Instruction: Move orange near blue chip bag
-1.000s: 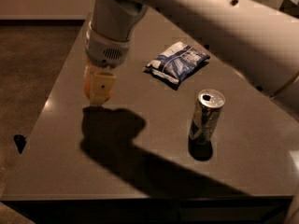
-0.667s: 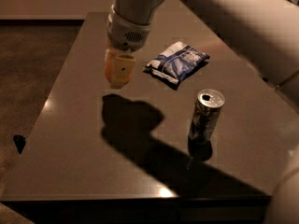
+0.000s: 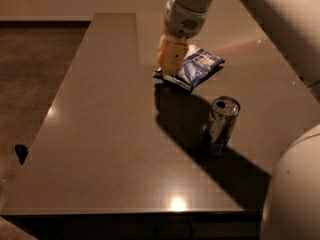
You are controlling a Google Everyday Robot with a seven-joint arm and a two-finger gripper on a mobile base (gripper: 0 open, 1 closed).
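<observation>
The blue chip bag [image 3: 197, 67] lies flat on the dark table [image 3: 100, 134], toward the back right. My gripper [image 3: 171, 60] hangs from the white arm right at the bag's left end and partly covers it. It is shut on the orange [image 3: 163, 57], which shows as an orange patch between the pale fingers [image 3: 175, 59]. The orange is held well above the table, at the bag's left edge.
A silver-and-blue drink can [image 3: 222, 121] stands upright in front of the bag, to the right. The arm's shadow falls between bag and can. The table's left edge borders brown carpet [image 3: 30, 84]. The robot's white body [image 3: 295, 194] fills the lower right.
My gripper has carried the orange to the right, from the table's left-middle to the left end of the blue chip bag. The bag and can have not moved.
</observation>
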